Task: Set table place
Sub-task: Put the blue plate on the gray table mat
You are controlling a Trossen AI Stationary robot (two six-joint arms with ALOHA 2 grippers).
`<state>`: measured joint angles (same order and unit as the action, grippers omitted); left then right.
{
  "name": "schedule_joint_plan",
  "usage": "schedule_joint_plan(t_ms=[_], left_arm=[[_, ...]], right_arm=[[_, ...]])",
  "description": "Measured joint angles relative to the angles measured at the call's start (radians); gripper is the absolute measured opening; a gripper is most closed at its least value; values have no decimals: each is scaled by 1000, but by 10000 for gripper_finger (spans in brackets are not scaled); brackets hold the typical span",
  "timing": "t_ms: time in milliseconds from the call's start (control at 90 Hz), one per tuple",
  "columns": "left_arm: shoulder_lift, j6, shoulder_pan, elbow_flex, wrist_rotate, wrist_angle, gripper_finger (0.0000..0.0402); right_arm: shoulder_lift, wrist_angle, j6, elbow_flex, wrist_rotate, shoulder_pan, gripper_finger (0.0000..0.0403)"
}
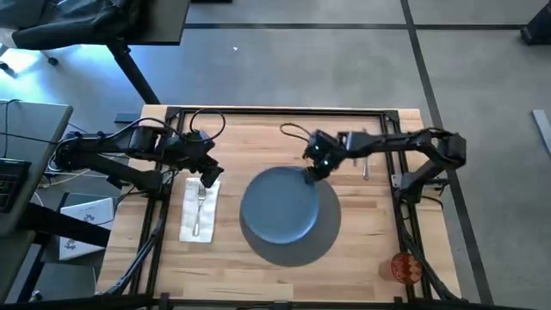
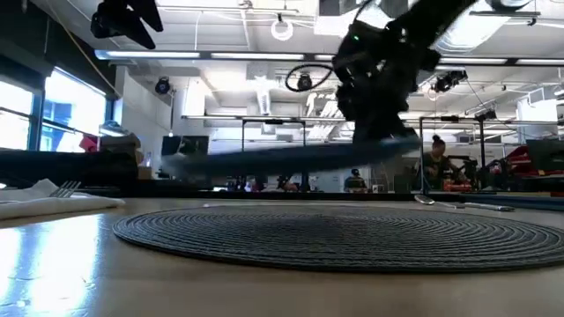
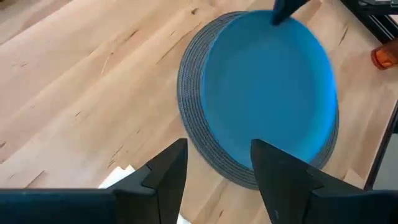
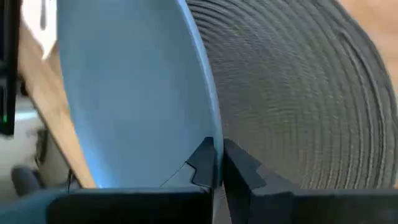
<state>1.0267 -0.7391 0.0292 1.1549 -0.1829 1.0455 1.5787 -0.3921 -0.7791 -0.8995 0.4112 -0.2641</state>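
The setting is partway done, by my reading. The mat (image 1: 291, 226) lies flat on the table (image 1: 258, 271); the napkin (image 1: 199, 209) is out beside it with the fork (image 1: 200, 207) on top, just below the left gripper (image 1: 209, 175), whose fingers stand apart over that napkin, holding nothing. The right gripper (image 1: 315, 170) is clamped on the rim of the plate (image 1: 280, 205), fingers pinched together on the edge in the right wrist view; the plate hangs in the air just above the mat (the low view shows a clear gap under it), reaching away from the gripper over the mat's middle, so it is not yet set down. Left to do, as I judge it: lower and release the plate; then the cutlery (image 1: 365, 165) lying behind the right gripper near the table's far edge, which I cannot tell apart piece by piece; and the cup (image 1: 405, 268), well off toward the near corner on the right arm's side.
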Motion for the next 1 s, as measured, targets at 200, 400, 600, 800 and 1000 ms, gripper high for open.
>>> schedule_joint_plan(t_ms=[200,400,600,800,1000], left_arm=[[0,0,0,0,-2,1,161],[0,-43,-1,0,-25,1,161],[0,-80,-1,0,-45,1,161],[0,-111,0,0,-52,0,161],[0,-134,0,0,-63,0,161]], right_arm=[[0,80,-59,132,51,27,0],[-32,88,-60,149,60,37,0],[-24,15,-54,150,-15,37,0],[-15,4,-19,150,-62,64,5],[-24,13,-12,150,-60,69,85]])
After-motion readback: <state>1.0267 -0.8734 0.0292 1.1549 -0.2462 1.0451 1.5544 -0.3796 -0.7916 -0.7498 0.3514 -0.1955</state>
